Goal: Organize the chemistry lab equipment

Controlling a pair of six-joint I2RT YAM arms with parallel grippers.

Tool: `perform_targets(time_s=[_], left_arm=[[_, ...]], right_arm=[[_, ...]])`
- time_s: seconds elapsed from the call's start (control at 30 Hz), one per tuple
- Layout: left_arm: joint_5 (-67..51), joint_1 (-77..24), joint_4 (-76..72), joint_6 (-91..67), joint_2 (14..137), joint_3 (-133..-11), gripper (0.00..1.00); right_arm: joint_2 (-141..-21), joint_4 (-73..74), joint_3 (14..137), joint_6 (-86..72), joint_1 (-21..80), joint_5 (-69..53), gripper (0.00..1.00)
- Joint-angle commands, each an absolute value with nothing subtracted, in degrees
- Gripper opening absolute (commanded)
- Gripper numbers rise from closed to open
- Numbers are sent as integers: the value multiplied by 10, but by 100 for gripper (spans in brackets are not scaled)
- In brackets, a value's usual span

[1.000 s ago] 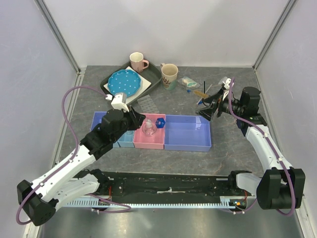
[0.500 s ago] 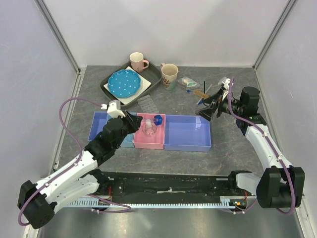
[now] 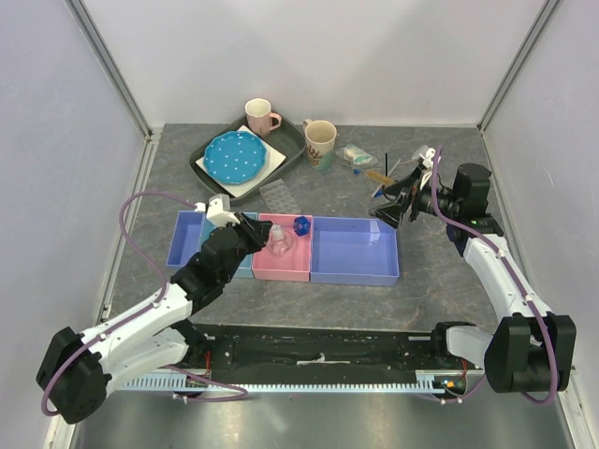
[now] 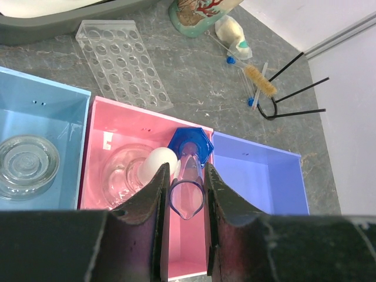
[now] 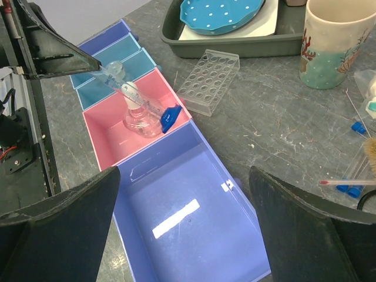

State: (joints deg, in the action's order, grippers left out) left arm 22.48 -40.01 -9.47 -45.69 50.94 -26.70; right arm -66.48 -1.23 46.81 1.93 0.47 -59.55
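My left gripper (image 3: 260, 234) is shut on the mouth end of a clear graduated cylinder (image 4: 191, 170), with both fingers against its rim in the left wrist view (image 4: 187, 179). The cylinder (image 5: 138, 97) lies tilted, and its blue hexagonal base (image 3: 301, 224) rests at the far right corner of the pink bin (image 3: 290, 267). A small clear flask (image 4: 126, 170) with a white stopper sits in that bin. My right gripper (image 3: 398, 198) is open and empty, above the purple bin (image 5: 194, 217). The clear welled tray (image 3: 279, 196), black looped wire (image 4: 288, 97), tan brush (image 4: 258, 79) and blue-tipped sticks (image 5: 352, 189) lie on the table.
A clear round dish (image 4: 26, 164) sits in a light blue bin left of the pink one. A dark tray (image 3: 287, 139) holds the blue dotted plate (image 3: 234, 156) and pink mug (image 3: 258, 117). The beige mug (image 3: 320, 142) and a clear packet (image 3: 356, 154) stand behind.
My left arm has lowered, with its gripper still at the cylinder over the pink bin. The blue base has shifted slightly. The right arm has not moved.
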Motion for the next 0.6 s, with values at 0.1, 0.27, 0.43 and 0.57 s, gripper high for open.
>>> perform_targets(time_s=[0.1, 0.27, 0.43, 0.57], left_arm=[[265, -405, -138, -471, 534, -249, 2], [273, -415, -122, -460, 553, -249, 3], [282, -424, -103, -457, 557, -249, 13], [285, -427, -85, -461, 541, -244, 30]], right_arm=[[-666, -22, 475, 33, 2, -613, 98], [-667, -22, 475, 33, 3, -613, 98], [-669, -21, 475, 34, 3, -613, 98], [-670, -20, 475, 35, 3, -613, 98]])
